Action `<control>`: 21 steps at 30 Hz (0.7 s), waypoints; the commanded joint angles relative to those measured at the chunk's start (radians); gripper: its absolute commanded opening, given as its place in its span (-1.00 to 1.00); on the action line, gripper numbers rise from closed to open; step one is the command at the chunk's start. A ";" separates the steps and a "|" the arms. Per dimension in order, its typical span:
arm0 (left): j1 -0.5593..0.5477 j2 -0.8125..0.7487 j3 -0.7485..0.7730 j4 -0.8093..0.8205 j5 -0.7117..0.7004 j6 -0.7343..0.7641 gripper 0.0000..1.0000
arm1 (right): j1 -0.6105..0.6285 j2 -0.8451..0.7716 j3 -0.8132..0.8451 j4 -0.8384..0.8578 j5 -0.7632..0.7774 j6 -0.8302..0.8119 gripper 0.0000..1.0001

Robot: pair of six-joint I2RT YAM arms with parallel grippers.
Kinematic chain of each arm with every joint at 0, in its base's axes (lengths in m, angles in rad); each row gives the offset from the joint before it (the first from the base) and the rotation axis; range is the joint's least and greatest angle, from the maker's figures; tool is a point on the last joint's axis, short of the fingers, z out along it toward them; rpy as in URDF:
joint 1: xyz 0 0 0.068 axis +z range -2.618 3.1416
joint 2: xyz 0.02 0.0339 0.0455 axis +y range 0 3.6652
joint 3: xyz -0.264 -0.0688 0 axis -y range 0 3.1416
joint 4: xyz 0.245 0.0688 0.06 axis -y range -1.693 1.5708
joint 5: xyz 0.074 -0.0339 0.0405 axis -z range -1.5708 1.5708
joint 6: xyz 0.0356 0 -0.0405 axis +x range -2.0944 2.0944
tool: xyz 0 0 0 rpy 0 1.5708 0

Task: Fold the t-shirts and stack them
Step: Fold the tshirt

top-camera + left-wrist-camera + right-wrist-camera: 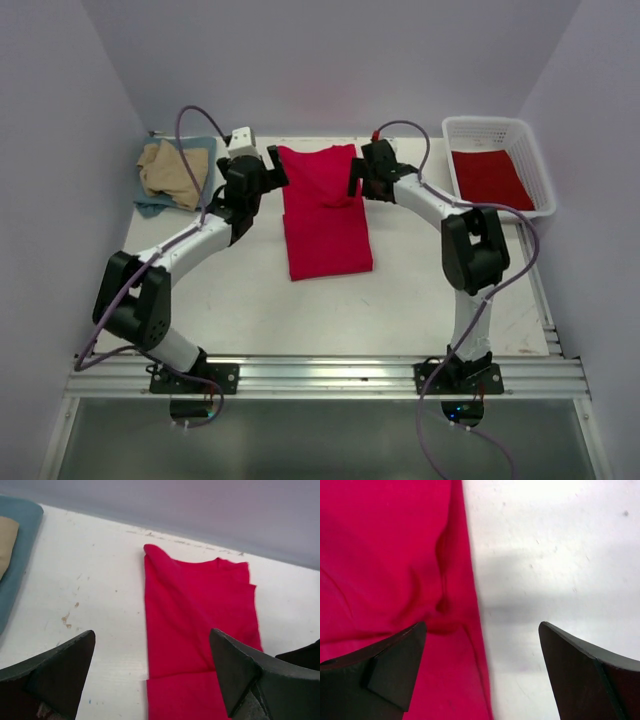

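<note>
Closest to my wrist cameras are the dark fingers (395, 675), wide apart in both views. I see the white tabletop (400, 290) with the red t-shirt (325, 215) lying flat at its middle, folded into a long strip, neck end away from the arm bases. Right of that shirt, at the far corner, stands a white lattice basket (530, 150) holding a second red t-shirt (488, 178). Left of the shirt, at the other far corner, a blue-grey t-shirt (150, 207) lies with a crumpled tan t-shirt (172, 170) on top. My left hand (272, 168) is spread and holds nothing, at the shirt's far left corner. My right hand (357, 176) is also spread and empty, straddling the shirt's right edge, one finger over cloth, the other over bare tabletop. My left hand does not touch the cloth; I cannot tell whether my right hand does.
</note>
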 commanded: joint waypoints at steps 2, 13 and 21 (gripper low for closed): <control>-0.016 -0.166 -0.088 0.058 0.035 0.014 1.00 | 0.006 -0.224 -0.137 0.126 0.017 -0.021 0.98; -0.022 -0.275 -0.349 -0.056 0.311 -0.114 1.00 | 0.007 -0.416 -0.372 0.097 -0.136 0.048 0.89; -0.053 -0.476 -0.594 -0.054 0.397 -0.163 1.00 | 0.006 -0.554 -0.631 0.153 -0.296 0.100 0.85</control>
